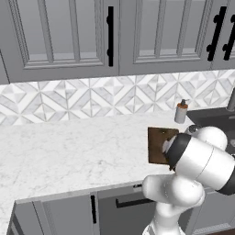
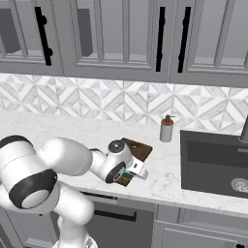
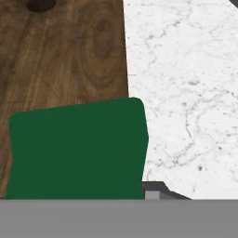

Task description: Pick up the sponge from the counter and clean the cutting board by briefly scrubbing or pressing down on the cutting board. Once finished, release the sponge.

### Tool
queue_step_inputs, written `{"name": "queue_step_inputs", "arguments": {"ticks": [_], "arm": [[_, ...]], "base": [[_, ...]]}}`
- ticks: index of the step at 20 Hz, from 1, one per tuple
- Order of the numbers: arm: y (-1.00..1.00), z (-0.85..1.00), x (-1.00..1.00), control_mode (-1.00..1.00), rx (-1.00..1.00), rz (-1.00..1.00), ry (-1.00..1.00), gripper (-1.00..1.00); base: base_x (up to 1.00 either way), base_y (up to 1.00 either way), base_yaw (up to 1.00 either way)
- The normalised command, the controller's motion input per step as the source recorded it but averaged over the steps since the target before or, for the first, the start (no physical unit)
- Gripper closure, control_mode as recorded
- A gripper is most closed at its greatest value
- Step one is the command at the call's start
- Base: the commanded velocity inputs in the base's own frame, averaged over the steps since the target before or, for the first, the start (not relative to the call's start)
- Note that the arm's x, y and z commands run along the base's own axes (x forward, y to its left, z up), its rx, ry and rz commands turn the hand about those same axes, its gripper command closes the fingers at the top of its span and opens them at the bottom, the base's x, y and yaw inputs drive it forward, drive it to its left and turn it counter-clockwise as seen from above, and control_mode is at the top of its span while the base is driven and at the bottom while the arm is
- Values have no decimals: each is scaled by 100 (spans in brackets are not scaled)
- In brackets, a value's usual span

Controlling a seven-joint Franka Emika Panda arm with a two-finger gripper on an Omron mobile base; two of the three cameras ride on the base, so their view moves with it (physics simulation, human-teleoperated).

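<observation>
The sponge (image 3: pixel 76 148) shows its green face low in the hand view. It lies on the dark-brown cutting board (image 3: pixel 60 56), with its right edge just over the board's edge toward the white counter (image 3: pixel 186 93). My gripper (image 3: pixel 79 191) straddles the sponge; one fingertip (image 3: pixel 155 191) sits against its right side and the other is hidden behind it. In the right base view the gripper (image 2: pixel 129 176) points down at the board's (image 2: pixel 139 149) near end, with the sponge (image 2: pixel 127 178) under it. From the left base view my arm covers much of the board (image 1: pixel 158 144).
A soap dispenser (image 2: pixel 166 129) stands against the tiled wall just behind the board. The dark sink (image 2: pixel 215 162) lies to the right. Broad bare counter (image 1: pixel 69 147) stretches to the left. Wall cabinets hang overhead.
</observation>
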Motion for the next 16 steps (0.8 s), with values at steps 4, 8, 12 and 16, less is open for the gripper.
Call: {"name": "queue_step_inputs", "arguments": {"ticks": [4, 8, 12, 16], "arm": [[30, -91, -100, -100, 0, -3, 11, 100], [62, -70, -100, -100, 0, -4, 1, 100], [97, -54, -100, -100, 0, -6, -3, 100], [93, -83, -25, -100, 0, -9, -8, 100]], "base": [[0, 0, 0], [0, 0, 0], [0, 0, 0], [0, 0, 0]]}}
